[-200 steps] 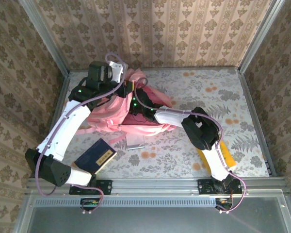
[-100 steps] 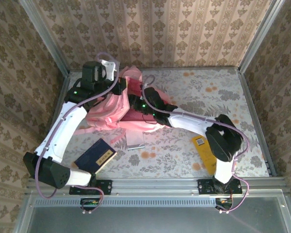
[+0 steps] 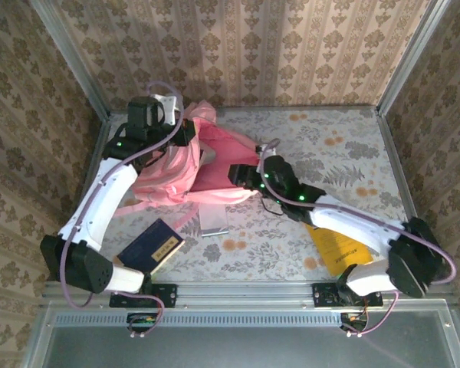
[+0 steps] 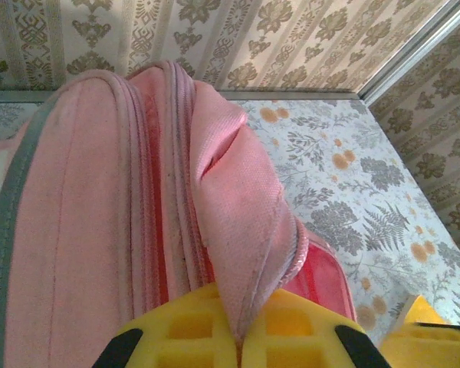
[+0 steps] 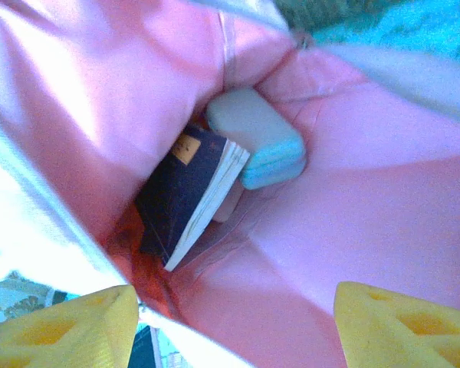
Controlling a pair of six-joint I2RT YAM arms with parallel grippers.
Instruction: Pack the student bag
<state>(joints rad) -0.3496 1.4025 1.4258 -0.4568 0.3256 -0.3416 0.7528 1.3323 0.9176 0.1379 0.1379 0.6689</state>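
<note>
Two items inside the student bag (image 3: 172,172) (book (image 5: 188,195), pale blue case (image 5: 257,138)), left gripper (image 4: 238,337) pinching its rim, right gripper (image 5: 238,322) gaping at its mouth

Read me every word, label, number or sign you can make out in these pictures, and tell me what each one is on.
No text here is legible.
Gold label on the blue book: too small to read.
Orange label on the dark book inside the bag: blurred, unreadable.
Yellow book: any print is too small to read.
</note>
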